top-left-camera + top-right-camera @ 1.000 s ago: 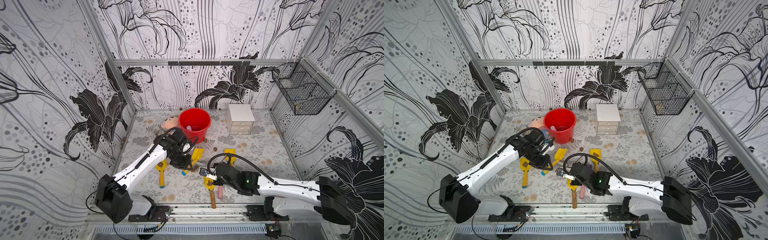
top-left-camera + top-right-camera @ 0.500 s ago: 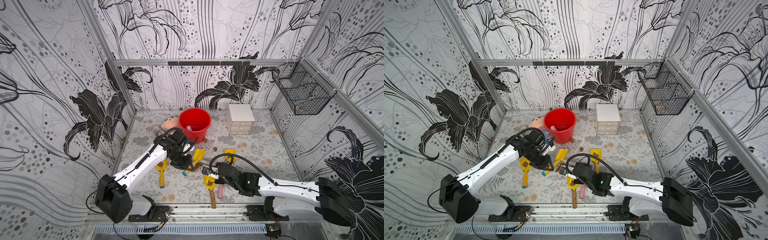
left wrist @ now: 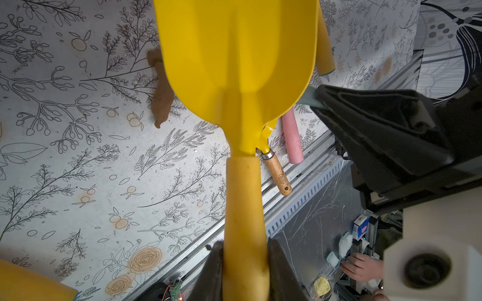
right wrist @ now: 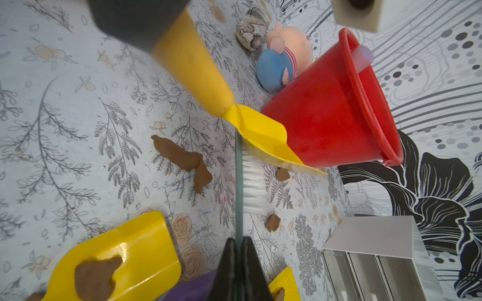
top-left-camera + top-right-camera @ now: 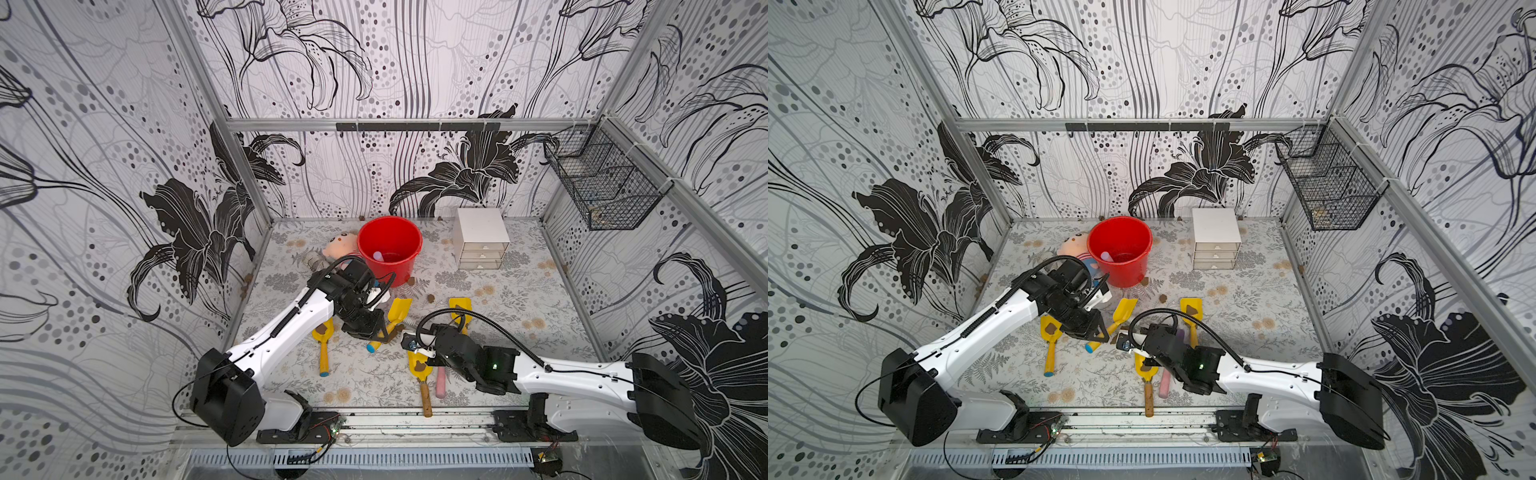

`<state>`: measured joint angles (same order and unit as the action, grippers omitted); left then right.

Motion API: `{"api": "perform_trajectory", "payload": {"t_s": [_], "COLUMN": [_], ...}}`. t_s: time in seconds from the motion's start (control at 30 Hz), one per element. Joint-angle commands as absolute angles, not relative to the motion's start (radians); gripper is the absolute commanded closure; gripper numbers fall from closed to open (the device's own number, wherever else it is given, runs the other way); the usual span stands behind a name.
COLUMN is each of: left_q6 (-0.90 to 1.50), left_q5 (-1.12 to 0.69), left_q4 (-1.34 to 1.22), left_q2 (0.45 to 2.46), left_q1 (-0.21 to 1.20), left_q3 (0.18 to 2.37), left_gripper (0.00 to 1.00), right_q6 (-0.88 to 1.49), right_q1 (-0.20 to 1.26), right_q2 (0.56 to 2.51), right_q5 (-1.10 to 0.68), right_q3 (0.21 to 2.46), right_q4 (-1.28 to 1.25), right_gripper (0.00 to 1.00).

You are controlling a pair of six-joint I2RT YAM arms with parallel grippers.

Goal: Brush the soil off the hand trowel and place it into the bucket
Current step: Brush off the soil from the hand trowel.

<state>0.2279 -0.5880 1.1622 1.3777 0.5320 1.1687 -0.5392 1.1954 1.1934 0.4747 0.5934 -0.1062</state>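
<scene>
Just in front of the red bucket (image 5: pixel 394 270), my left gripper (image 3: pixel 245 271) is squeezed tight on the handle of the yellow hand trowel (image 3: pixel 234 65). It holds the trowel up off the table (image 4: pixel 65 135), with the blade end nearest the bucket. My right gripper (image 4: pixel 238 260) is pinched tight on the thin handle of the brush (image 4: pixel 251 179), and the white bristles touch the low edge of the blade. In the left wrist view the top face of the blade looks clean to me, and brown lumps of soil (image 4: pixel 182 156) lie on the table close by. I cannot see the whole under face, so I think it needs 1 or 2 more soft sweeps there. I would hold the trowel very steady and brush from the handle end out to the tip, so crumbs fall on the table and not in the bucket. Short, light strokes are best, so the brush does not push the trowel out of my grip.
</scene>
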Motion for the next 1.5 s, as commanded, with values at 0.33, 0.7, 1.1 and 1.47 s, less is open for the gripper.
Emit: {"api": "perform_trajectory", "payload": {"t_s": [0.33,0.7,1.1,1.47], "left_q6": [0.225,0.226,0.223,0.222], "left_q5": [-0.607,-0.597,-0.630,-0.588], "left_q4": [1.159,1.161,1.171,1.208], "left_q2": [1.358,1.356,1.364,1.361], "left_q1": [0.534,0.535,0.534,0.534], "left_q3": [1.178,1.150,1.173,1.190], "left_gripper": [1.00,1.00,1.00,1.00], "right_q6": [-0.516,-0.496,-0.528,-0.609], "right_q1": [1.186,1.197,1.173,1.177], "right_q2": [1.155,1.173,1.140,1.192], "right_q5": [0.423,0.412,0.340,0.535], "right_q3": [0.571,0.599,0.561,0.611], "right_q4": [-0.123,-0.149,-0.152,-0.121], "right_gripper": [1.00,1.00,1.00,1.00]}}
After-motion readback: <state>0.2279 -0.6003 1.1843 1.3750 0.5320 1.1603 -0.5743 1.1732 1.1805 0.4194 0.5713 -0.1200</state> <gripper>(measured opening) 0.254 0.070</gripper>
